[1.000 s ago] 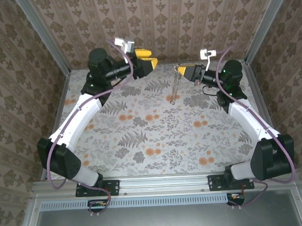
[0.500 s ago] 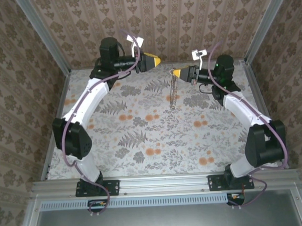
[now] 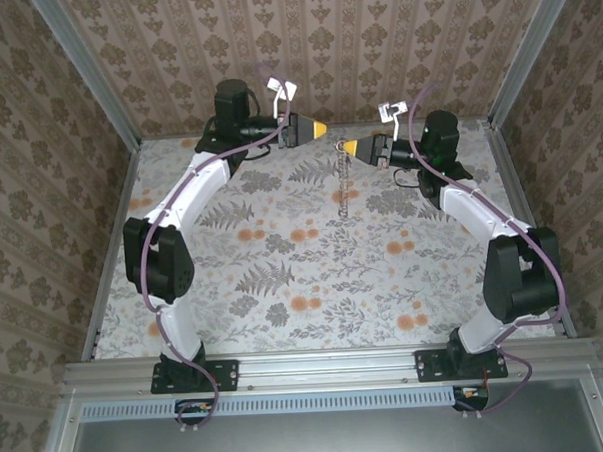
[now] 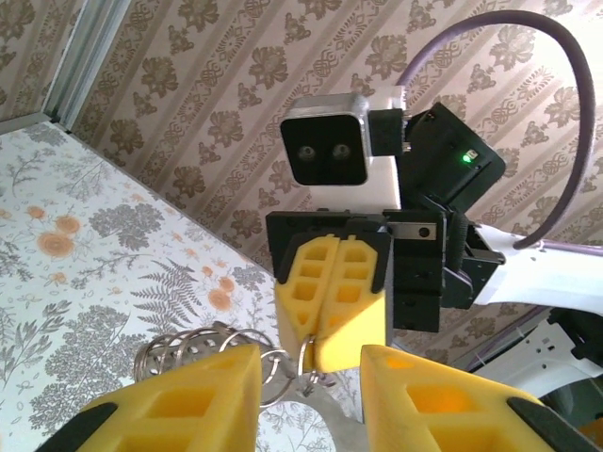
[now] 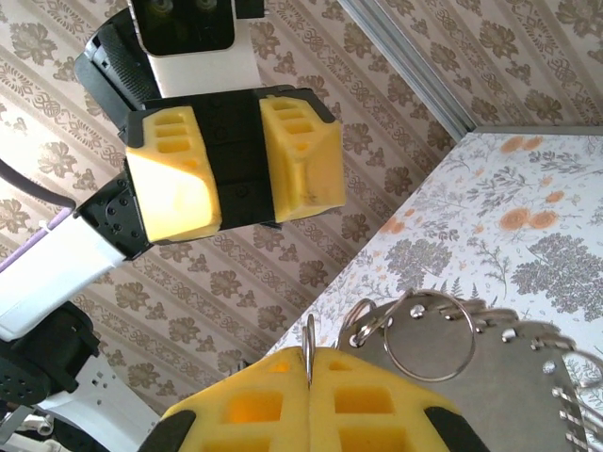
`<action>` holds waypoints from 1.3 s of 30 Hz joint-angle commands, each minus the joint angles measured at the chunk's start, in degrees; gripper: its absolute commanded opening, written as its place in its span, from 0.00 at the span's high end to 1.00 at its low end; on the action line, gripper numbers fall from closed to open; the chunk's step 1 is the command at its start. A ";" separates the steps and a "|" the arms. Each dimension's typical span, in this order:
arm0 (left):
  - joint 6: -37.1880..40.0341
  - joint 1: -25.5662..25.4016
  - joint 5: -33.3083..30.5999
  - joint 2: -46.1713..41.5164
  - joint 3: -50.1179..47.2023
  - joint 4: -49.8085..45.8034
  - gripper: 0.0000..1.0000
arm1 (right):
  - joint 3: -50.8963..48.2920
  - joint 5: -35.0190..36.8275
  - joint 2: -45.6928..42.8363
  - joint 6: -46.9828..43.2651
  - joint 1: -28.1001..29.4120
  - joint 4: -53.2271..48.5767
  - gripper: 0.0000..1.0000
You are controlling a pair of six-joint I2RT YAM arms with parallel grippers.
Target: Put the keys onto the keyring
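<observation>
My right gripper is shut on one thin metal ring of the keyring, high above the far part of the table. The other rings sit along the edge of a flat grey metal plate. The plate, part of the keyring itself, hangs just beside the right fingers. My left gripper faces the right one tip to tip, a small gap apart. In the left wrist view its yellow fingers stand apart, with the pinched ring just ahead of the gap and nothing held.
The floral table top lies below both grippers. Patterned walls close in the back and sides, with metal corner posts. Both arms reach up and inward from their bases at the near edge.
Both arms have swung inward, so the grippers now nearly meet. The left jaws have narrowed. The ringed metal plate still hangs from the shut right gripper.
</observation>
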 commanded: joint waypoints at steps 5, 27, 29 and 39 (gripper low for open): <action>-0.84 -0.74 2.75 0.87 0.18 2.50 0.67 | 2.04 1.61 0.76 1.53 0.17 4.50 1.00; 0.13 -2.68 2.33 2.36 -1.54 1.97 0.68 | 2.08 3.22 0.24 1.97 2.15 4.96 1.00; 0.13 -2.77 2.44 2.70 -1.31 1.88 0.69 | 2.12 3.31 0.16 1.97 2.17 5.04 1.00; 0.39 -3.46 2.62 2.73 -1.49 1.97 0.74 | 1.77 3.71 0.50 1.80 2.36 5.13 1.00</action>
